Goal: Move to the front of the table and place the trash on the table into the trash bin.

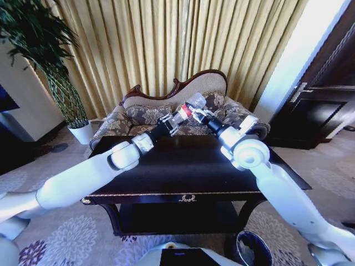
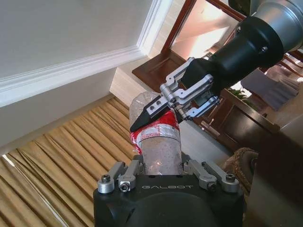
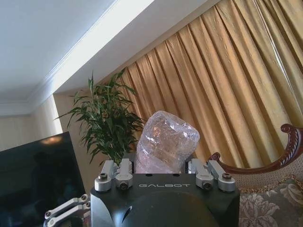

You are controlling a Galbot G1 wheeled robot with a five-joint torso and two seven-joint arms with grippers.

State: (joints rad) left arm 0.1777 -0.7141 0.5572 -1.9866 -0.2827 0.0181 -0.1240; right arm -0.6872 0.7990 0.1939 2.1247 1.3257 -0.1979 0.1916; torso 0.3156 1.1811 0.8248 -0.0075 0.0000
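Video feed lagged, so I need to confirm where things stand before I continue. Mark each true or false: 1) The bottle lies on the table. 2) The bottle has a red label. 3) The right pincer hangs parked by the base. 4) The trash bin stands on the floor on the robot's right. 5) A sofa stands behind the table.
1) False: the bottle is held up above the table, between the left pincer and the right pincer.
2) True: its red label is visible in the left wrist view.
3) False: the right pincer is raised, closed on the bottle.
4) True: the trash bin stands there.
5) True: the sofa is behind it.
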